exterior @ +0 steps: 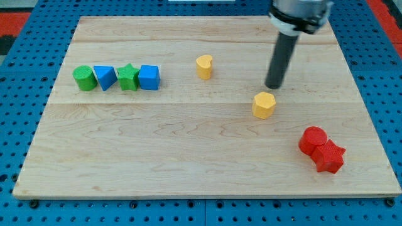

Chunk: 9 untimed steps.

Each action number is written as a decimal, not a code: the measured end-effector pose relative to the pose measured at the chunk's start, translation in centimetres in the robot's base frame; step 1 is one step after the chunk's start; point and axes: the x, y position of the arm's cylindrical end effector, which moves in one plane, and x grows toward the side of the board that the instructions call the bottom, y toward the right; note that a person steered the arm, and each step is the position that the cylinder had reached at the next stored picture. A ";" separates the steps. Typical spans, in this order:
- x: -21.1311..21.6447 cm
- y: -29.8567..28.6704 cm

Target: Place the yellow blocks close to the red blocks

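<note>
A yellow hexagonal block (pixel 264 105) lies right of the board's middle. A second yellow block (pixel 204 66), heart-like in shape, lies further up and to the left. A red cylinder (pixel 312 139) and a red star block (pixel 329 157) touch each other at the lower right. My tip (pixel 273 86) stands just above and slightly right of the yellow hexagonal block, very close to it; contact cannot be told.
A row of blocks sits at the upper left: a green cylinder (pixel 83 78), a blue triangular block (pixel 104 77), a green star (pixel 128 77) and a blue block (pixel 149 78). The wooden board (pixel 157 157) rests on a blue pegboard table.
</note>
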 end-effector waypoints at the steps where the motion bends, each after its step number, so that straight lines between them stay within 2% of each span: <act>1: 2.3 -3.8; 2: 6.9 -2.0; 3: 9.0 1.3; 4: 8.6 1.2; 5: 4.0 0.4; 6: -3.5 -1.0; 7: -9.2 -6.0; 8: -9.7 -12.6; 9: -3.9 -13.1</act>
